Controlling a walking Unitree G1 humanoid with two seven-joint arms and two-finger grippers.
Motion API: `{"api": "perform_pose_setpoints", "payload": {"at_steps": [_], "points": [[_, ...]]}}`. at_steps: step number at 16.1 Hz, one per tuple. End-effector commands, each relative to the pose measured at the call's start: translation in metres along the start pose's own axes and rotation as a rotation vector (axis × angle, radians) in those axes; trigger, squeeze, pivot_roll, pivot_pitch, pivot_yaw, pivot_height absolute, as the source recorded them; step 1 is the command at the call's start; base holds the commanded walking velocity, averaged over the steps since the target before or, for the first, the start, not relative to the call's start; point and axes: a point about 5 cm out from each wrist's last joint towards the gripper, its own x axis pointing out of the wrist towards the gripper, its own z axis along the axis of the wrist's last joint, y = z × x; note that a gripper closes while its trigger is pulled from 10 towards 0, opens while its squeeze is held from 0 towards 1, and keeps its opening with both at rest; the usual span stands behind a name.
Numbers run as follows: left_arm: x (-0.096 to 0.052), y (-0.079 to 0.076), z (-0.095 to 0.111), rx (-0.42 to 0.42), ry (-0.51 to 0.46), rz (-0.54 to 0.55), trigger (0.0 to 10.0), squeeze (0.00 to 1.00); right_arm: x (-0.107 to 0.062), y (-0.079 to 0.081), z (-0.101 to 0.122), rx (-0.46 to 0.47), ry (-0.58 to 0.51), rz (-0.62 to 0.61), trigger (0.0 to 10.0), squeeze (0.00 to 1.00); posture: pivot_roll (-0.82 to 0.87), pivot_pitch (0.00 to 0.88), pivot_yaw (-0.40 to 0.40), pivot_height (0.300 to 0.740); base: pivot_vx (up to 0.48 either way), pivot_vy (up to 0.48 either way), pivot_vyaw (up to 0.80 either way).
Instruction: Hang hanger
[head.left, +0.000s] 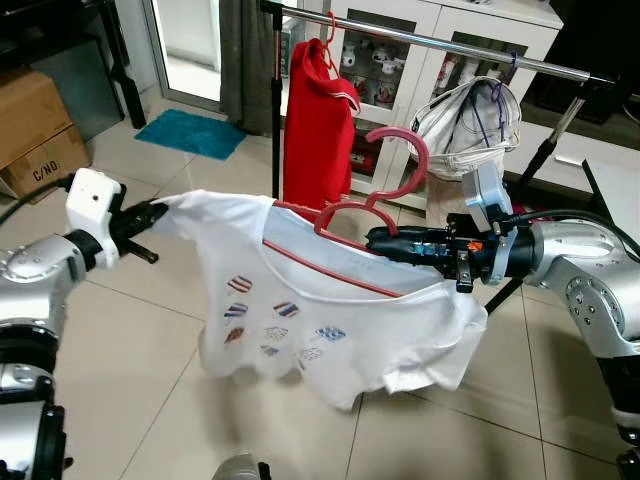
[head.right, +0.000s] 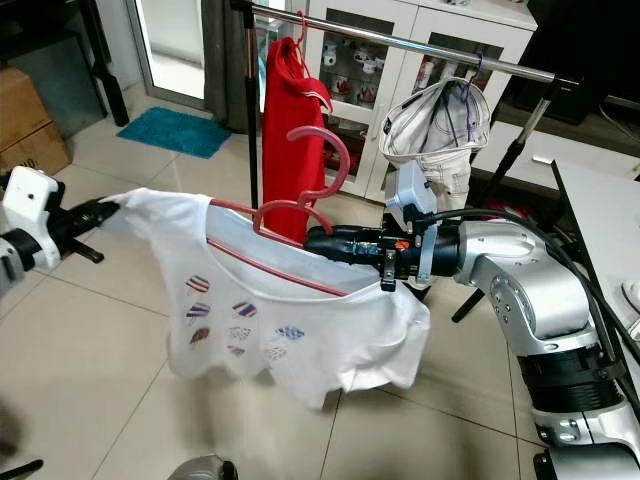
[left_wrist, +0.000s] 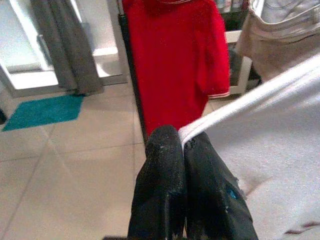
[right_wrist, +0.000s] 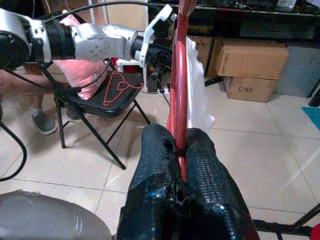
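Left eye view: right claw (head.left: 372, 238) grips hanger (head.left: 372, 205); rail (head.left: 480, 50) above.

- Your robot's arms are brushed silver, built of rounded jointed segments, each ending in a white boxy wrist housing.
- Your right gripper (head.left: 372, 238) and left gripper (head.left: 160, 210) carry long, black, textured fingers (right_wrist: 205, 165).
- Black cables loop along your right forearm, whose wrist shows small orange and blue markings.

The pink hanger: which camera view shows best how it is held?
The right wrist view: the right end effector is shut on the pink hanger. The eye views show its hook and the white shirt. The left wrist view shows shirt fabric.
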Motion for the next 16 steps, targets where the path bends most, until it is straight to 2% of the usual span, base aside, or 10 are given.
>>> {"api": "perform_pose_setpoints", "payload": {"at_steps": [1,2,5,7,10,11,12,13,14,16], "points": [[0.004,-0.009,0.007,0.006,-0.058,-0.073,10.0,0.66,-0.007,0.000,0.005,-0.018,-0.013,-0.025,10.0,0.00,-0.07,0.000,-0.050,0.740,0.000,0.000,0.00],[0.004,-0.015,0.010,0.002,-0.083,-0.115,10.0,1.00,-0.008,0.000,0.002,-0.001,-0.013,-0.038,10.0,0.00,-0.06,0.000,-0.054,0.740,0.000,0.000,0.00],[0.001,-0.018,0.006,-0.008,-0.077,-0.121,10.0,1.00,-0.013,0.003,-0.007,0.038,-0.007,-0.079,10.0,0.00,-0.06,0.000,-0.061,0.740,0.000,0.000,0.00],[-0.007,-0.011,-0.007,0.011,-0.022,-0.039,10.0,1.00,-0.019,0.010,-0.020,0.075,0.013,-0.122,10.0,0.00,-0.05,0.000,-0.063,0.740,0.000,0.000,0.00],[-0.014,-0.017,-0.020,0.066,0.042,0.056,10.0,1.00,-0.017,0.013,-0.051,0.115,0.059,-0.312,10.0,0.00,-0.06,0.000,-0.047,0.740,0.000,0.000,0.00],[-0.013,-0.029,-0.017,0.050,0.007,0.048,10.0,0.22,-0.011,0.014,-0.061,0.131,0.052,-0.388,10.0,0.00,-0.06,0.000,-0.038,0.740,0.000,0.000,0.00],[-0.010,-0.040,-0.016,0.047,-0.001,0.036,10.0,0.00,-0.007,0.012,-0.068,0.159,0.036,-0.477,10.0,0.00,-0.05,0.000,-0.035,0.740,0.000,0.000,0.00],[-0.001,-0.067,-0.010,0.043,-0.060,0.030,10.0,0.00,0.001,0.007,-0.081,0.210,-0.004,-0.685,10.0,0.00,-0.05,0.000,-0.029,0.740,0.000,0.000,0.00],[0.003,-0.075,-0.009,0.032,-0.082,0.047,10.0,0.00,0.002,0.005,-0.085,0.224,-0.022,-0.765,10.0,0.00,-0.05,0.000,-0.030,0.740,0.000,0.000,0.00],[0.017,-0.101,-0.011,-0.040,-0.090,0.069,10.0,0.00,-0.003,-0.004,-0.102,0.271,-0.064,-1.087,10.0,0.00,-0.04,0.000,-0.032,0.740,0.000,0.000,0.00]]}}
